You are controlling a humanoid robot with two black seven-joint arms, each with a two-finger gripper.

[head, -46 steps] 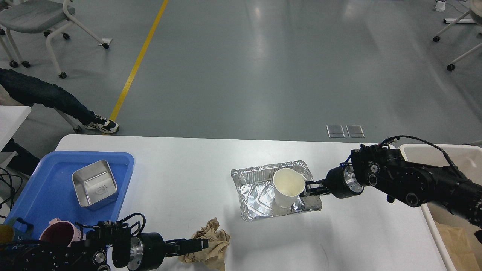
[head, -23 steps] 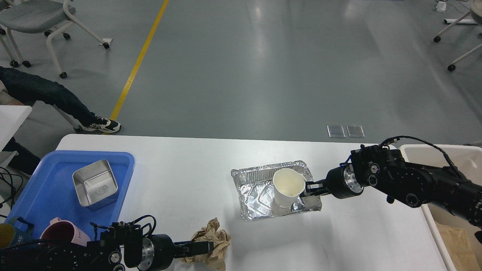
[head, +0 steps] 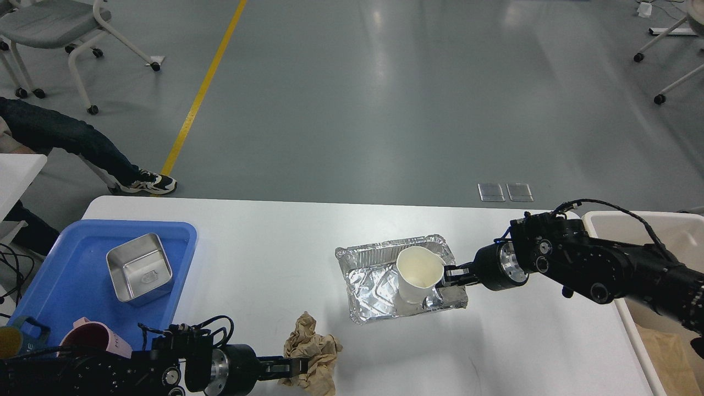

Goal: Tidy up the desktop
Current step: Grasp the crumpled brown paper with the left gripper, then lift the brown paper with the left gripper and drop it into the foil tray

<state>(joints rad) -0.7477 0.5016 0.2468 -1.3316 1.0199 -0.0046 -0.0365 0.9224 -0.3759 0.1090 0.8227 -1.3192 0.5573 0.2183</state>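
Note:
The white desktop (head: 264, 258) fills the lower view. A foil tray (head: 379, 283) is held up above its middle with a white paper cup (head: 418, 272) standing in it. My right gripper (head: 450, 273) comes in from the right and is shut on the tray's right rim, close beside the cup. A crumpled brown paper ball (head: 313, 352) lies near the front edge. My left gripper (head: 297, 367) comes in from the lower left and is shut on the paper ball's left side.
A blue tray (head: 77, 275) at the left holds a steel square container (head: 140, 268), a pink mug (head: 91, 335) and a blue mug (head: 30, 333). A beige bin (head: 676, 231) stands off the right edge. A seated person's leg (head: 66, 143) is beyond the far left corner.
My left arm has slid right along the front edge and the paper ball has shifted and changed shape in its grip. The foil tray and cup have moved very slightly left.

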